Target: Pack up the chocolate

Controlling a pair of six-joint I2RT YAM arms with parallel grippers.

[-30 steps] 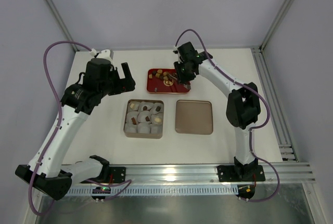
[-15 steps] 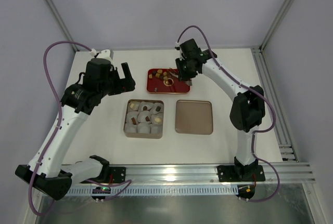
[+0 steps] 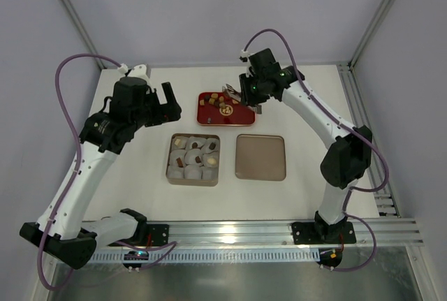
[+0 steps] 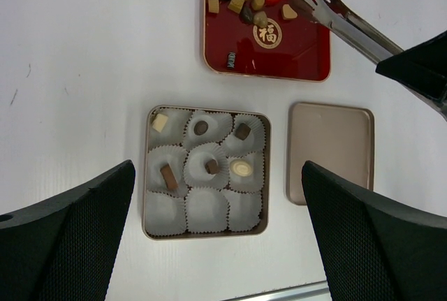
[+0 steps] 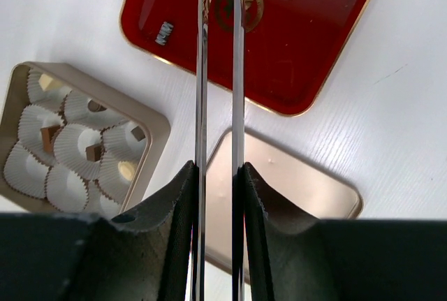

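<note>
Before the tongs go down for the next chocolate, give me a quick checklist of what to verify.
1. Right gripper clamped on the silver metal tongs: ok.
2. Tong tips empty: ok, nothing between them in the left wrist view.
3. Tips lined up over one piece: cannot tell.
4. Loose chocolates on the red rectangular tray: ok, several along its far edge.
5. Free white paper cups in the tan square tin: ok, nearest row of three is empty.
6. Left gripper out of the way: ok, open, left of the tray.

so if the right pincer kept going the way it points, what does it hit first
The tongs in the right pincer lead, tips above the red tray's corner; probably the loose chocolates there, height unclear.
</note>
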